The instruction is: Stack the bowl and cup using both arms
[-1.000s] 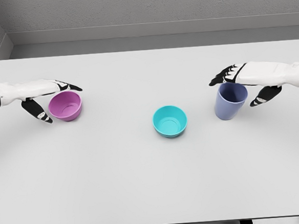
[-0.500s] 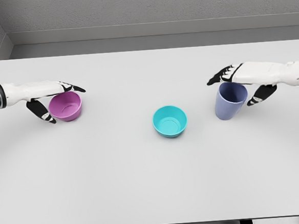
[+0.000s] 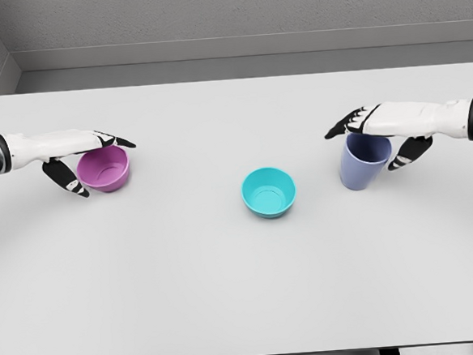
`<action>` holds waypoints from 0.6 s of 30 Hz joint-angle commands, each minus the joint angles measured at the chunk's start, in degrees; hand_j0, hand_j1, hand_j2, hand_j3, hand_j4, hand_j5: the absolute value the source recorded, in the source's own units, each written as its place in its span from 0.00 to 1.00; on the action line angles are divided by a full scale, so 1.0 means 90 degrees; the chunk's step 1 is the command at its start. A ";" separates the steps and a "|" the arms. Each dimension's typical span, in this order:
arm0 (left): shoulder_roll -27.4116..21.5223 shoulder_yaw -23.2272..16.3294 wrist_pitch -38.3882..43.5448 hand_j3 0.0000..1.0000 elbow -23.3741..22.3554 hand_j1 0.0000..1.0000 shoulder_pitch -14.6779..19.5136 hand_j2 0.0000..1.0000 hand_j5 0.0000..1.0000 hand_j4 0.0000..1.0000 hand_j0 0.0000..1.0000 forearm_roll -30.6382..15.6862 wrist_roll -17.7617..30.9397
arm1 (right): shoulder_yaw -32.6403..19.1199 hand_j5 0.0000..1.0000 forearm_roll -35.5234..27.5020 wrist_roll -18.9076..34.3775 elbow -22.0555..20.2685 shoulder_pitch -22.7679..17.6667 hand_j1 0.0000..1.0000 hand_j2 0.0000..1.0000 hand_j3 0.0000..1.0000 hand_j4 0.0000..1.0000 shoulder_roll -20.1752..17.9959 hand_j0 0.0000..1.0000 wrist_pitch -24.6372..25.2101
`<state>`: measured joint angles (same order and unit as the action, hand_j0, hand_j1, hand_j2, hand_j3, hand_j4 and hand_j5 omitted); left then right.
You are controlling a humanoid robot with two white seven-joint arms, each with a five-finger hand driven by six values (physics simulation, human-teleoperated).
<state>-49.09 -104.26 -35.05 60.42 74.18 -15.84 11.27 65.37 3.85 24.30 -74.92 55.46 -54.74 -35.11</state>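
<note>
A purple bowl [image 3: 106,175] sits at the table's left. My left hand [image 3: 97,161] straddles it, with the fingers [image 3: 114,140] laid over its far rim and the thumb down at its near left side; the hand is open and the bowl rests on the table. A blue cup [image 3: 361,170] stands upright at the right. My right hand [image 3: 363,146] is open around its top, its fingers stretched across the far rim and its thumb [image 3: 404,156] hanging a little off the cup's right wall. A teal bowl [image 3: 268,191] stands alone at the centre.
The white table [image 3: 228,292] runs to a grey back wall. Its front edge is near the bottom of the picture. Nothing else stands on it besides the two bowls and the cup.
Both hands have edged inward over their objects: the left fingers reach further across the purple bowl, the right fingers further past the cup's rim. Bowls and cup have not moved.
</note>
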 commanded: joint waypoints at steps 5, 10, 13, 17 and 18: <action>0.0083 0.0012 0.0006 1.00 -0.0092 1.00 -0.0010 1.00 1.00 1.00 1.00 -0.0037 -0.0002 | 0.0012 1.00 -0.0017 -0.0004 0.0014 0.0000 1.00 1.00 1.00 1.00 0.0017 1.00 0.0013; 0.0093 0.0012 0.0006 1.00 -0.0160 1.00 -0.0010 1.00 1.00 1.00 1.00 -0.0037 -0.0002 | 0.0032 1.00 -0.0007 -0.0004 0.0014 0.0000 1.00 1.00 1.00 1.00 0.0027 1.00 0.0013; 0.0093 0.0012 0.0006 1.00 -0.0160 1.00 -0.0010 1.00 1.00 1.00 1.00 -0.0027 0.0008 | 0.0032 1.00 0.0002 -0.0004 0.0014 0.0000 1.00 1.00 1.00 1.00 0.0027 1.00 0.0013; 0.0093 0.0012 0.0006 1.00 -0.0170 1.00 -0.0010 1.00 1.00 1.00 1.00 -0.0037 -0.0002 | 0.0041 1.00 0.0042 -0.0004 0.0014 -0.0010 1.00 1.00 1.00 1.00 0.0105 1.00 0.0013; 0.0093 0.0012 0.0006 1.00 -0.0170 1.00 -0.0010 1.00 1.00 1.00 1.00 -0.0037 0.0008 | 0.0041 1.00 0.0042 -0.0004 0.0023 -0.0010 1.00 1.00 1.00 1.00 0.0105 1.00 0.0013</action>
<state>-48.30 -104.26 -35.05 58.95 74.00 -15.82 11.32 65.78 4.47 24.30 -74.76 55.37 -53.96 -35.11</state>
